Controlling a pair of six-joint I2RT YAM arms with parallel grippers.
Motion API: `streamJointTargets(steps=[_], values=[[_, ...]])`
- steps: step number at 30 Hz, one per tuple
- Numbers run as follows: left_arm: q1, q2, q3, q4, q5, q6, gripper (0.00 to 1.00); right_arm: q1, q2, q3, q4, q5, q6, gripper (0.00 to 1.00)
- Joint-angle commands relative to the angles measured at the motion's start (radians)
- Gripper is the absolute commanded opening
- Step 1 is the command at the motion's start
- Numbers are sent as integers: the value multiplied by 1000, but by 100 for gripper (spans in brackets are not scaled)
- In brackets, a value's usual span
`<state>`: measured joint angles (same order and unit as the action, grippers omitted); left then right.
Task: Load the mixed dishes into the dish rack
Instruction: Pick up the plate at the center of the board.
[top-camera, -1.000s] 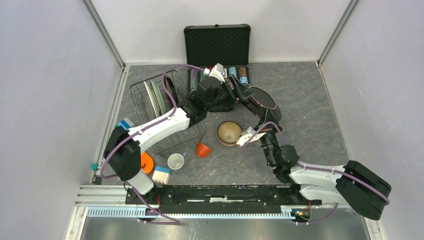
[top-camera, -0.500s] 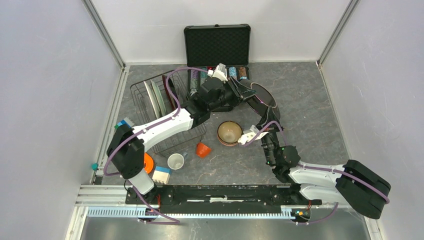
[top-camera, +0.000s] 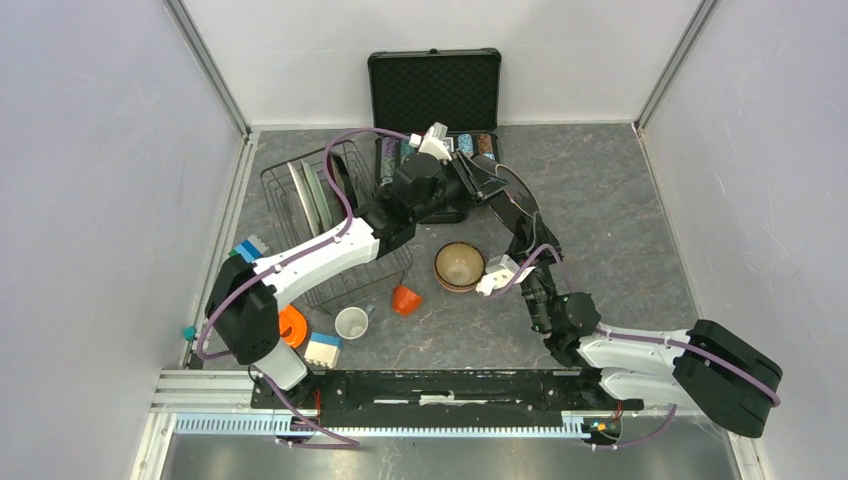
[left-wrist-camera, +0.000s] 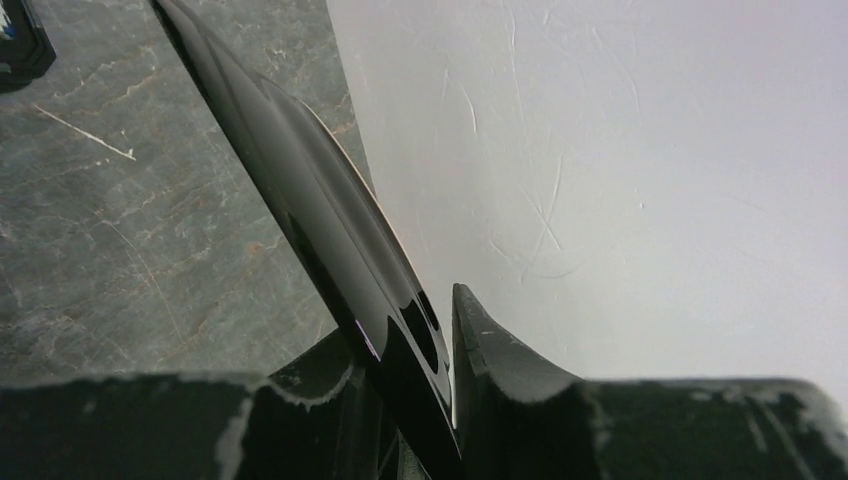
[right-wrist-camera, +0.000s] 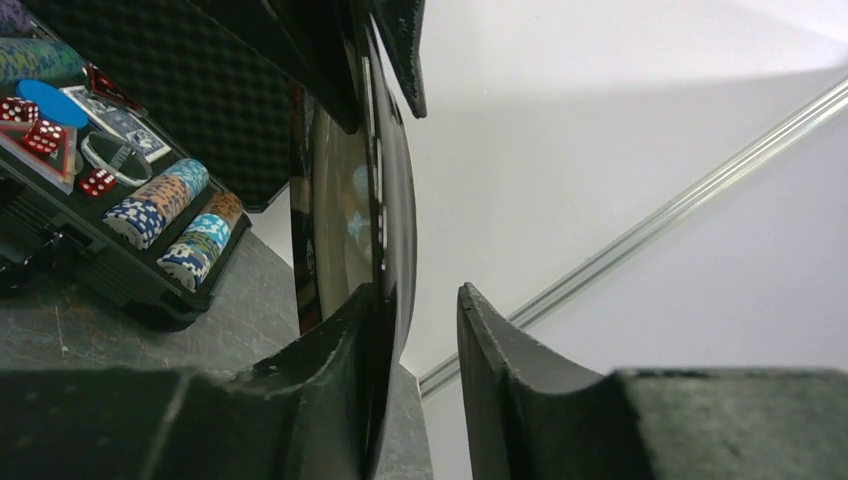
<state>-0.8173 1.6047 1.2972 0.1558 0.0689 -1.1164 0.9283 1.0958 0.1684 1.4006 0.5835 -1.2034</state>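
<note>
The dish rack (top-camera: 272, 188) stands at the left, with plates (top-camera: 312, 195) upright on edge inside it. Just in front of the rack are a white cup (top-camera: 351, 323) and an orange cup (top-camera: 404, 299). The tan bowl (top-camera: 459, 266) rests to the right of the rack. Farther right of the rack, beyond the bowl, the dark-rimmed plate (top-camera: 518, 205) is held on edge. The left gripper (left-wrist-camera: 415, 330) is clamped on its rim. The right gripper (right-wrist-camera: 420, 300) has its jaws parted around the opposite rim: one finger touches it, the other stands apart.
</note>
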Motion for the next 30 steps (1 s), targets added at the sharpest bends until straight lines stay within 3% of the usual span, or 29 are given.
streamJointTargets(steps=[1, 4, 11, 17, 21, 23, 27, 30], values=[[0, -59, 39, 41, -26, 161, 2, -3, -59, 74, 390, -34, 42, 45], [5, -60, 40, 47, -20, 174, 2, -3, -75, 87, 315, -38, 72, 53], [23, -69, 40, 43, -16, 211, 2, -4, -81, 89, 269, -39, 90, 61], [30, -74, 49, 21, 10, 273, 2, -5, -86, 92, 220, -45, 123, 62], [31, -78, 47, 17, 21, 307, 2, -7, -83, 96, 194, -40, 144, 57], [33, -80, 48, 11, 25, 310, 2, -8, -79, 100, 178, -46, 158, 49], [38, -76, 50, 26, 59, 275, 2, -9, -64, 107, 190, -39, 175, 15], [40, -63, 50, 38, 93, 215, 2, -8, -34, 106, 288, 6, 151, 0]])
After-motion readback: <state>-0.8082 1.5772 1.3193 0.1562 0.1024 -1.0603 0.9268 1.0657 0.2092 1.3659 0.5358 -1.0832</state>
